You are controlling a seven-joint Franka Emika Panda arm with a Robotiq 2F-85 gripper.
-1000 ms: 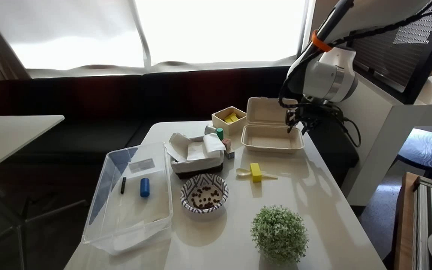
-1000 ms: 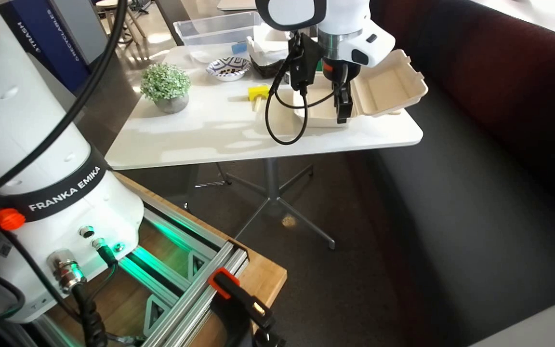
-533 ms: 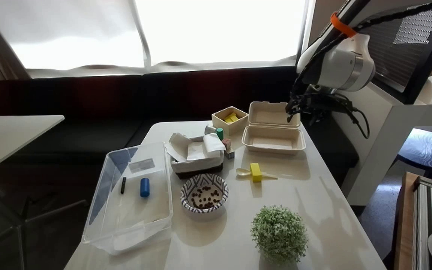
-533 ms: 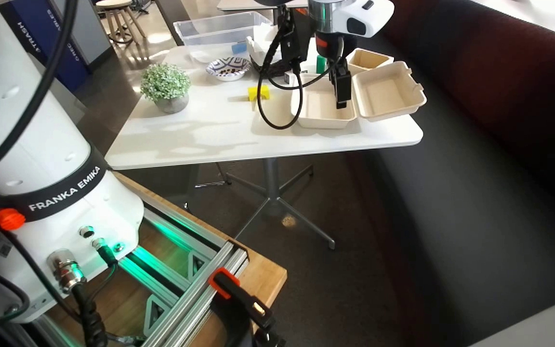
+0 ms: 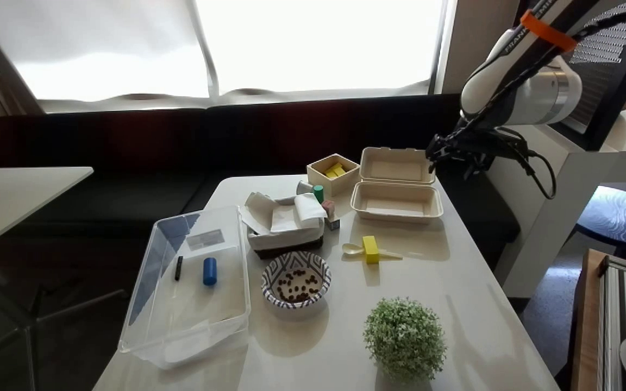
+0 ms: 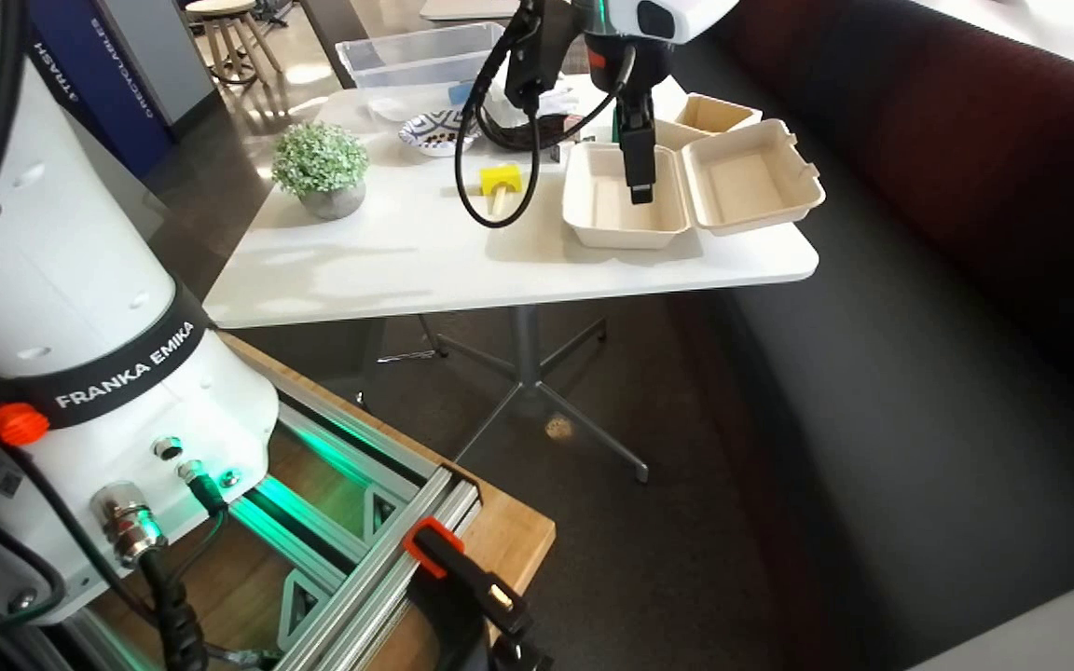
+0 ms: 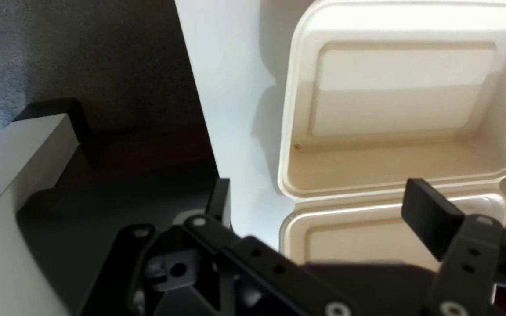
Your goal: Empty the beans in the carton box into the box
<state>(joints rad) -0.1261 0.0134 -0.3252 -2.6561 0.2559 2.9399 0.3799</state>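
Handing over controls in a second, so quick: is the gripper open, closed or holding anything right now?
Gripper: open, holding nothing.

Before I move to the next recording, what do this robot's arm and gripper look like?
The arm is mostly white and rounded, with a black band lettered FRANKA EMIKA in white, a thick black cable and a bright orange strap. The gripper is black and angular, with blocky fingertips and pale, ring-shaped screw heads.

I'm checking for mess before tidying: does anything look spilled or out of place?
A small brown speck inside the carton, near one wall, stands out against the plain tan; stain or crumb, I can't tell. The beans lie in the bowl.
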